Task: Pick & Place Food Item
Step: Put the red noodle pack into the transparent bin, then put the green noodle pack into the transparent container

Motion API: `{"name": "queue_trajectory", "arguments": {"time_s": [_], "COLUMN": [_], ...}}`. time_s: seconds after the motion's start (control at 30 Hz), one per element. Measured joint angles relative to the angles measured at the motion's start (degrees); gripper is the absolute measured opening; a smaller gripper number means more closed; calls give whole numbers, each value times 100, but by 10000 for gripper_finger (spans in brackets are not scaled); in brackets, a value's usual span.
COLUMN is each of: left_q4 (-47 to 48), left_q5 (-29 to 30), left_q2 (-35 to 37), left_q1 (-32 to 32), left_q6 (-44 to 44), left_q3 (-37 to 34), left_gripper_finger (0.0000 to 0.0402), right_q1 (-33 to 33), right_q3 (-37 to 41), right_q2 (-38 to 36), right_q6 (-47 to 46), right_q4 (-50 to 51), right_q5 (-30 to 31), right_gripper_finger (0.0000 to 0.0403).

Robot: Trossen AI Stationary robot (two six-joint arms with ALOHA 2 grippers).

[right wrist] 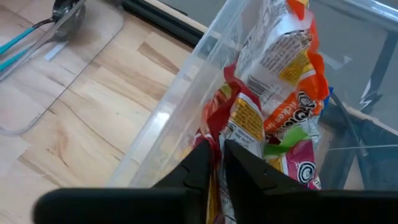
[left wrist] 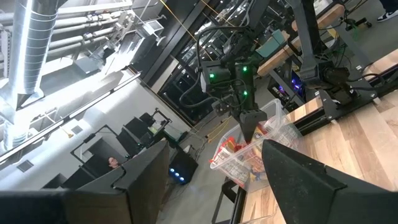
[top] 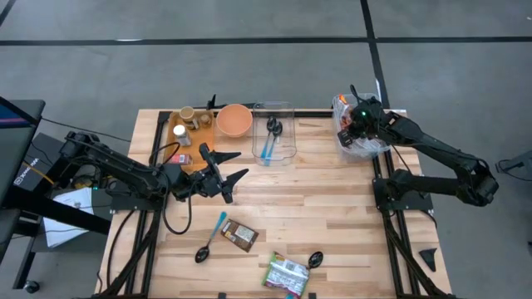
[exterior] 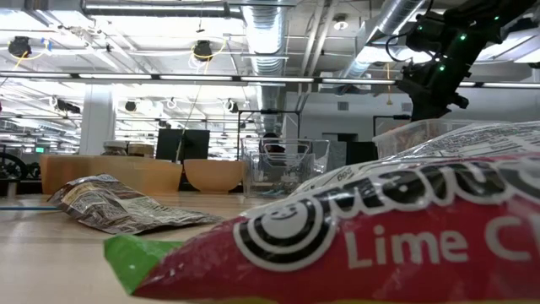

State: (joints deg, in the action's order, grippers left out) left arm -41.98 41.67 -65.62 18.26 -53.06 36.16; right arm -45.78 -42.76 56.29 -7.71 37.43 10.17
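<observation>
From my remote station I see the pale wood-plank desk (top: pixel 332 208) carrying scattered goods. Along the far edge sit an orange tray (top: pixel 179 137), an orange bowl (top: pixel 234 120) and a clear bin (top: pixel 287 149) holding spoons. At the far right corner stands a clear container (top: pixel 356 145) of snack packets. Toward the near edge lie a teal-handled spoon (top: pixel 211 237), a brown packet (top: pixel 238 235) just beside it, a green-and-red packet (top: pixel 287 272) and a black spoon (top: pixel 315 260) touching that packet's corner.
</observation>
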Motion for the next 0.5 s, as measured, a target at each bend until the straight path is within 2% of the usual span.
{"name": "queue_trajectory", "arguments": {"time_s": [0.5], "left_q4": [0], "left_q5": [0], "left_q2": [1], "left_q1": [-1], "left_q6": [0], "left_q3": [1], "left_gripper_finger": [250], "right_q1": [-1], "right_q3": [-2], "right_q2": [-227], "right_q6": [63], "right_q4": [-307], "right_q5": [28], "right_gripper_finger": [201]}}
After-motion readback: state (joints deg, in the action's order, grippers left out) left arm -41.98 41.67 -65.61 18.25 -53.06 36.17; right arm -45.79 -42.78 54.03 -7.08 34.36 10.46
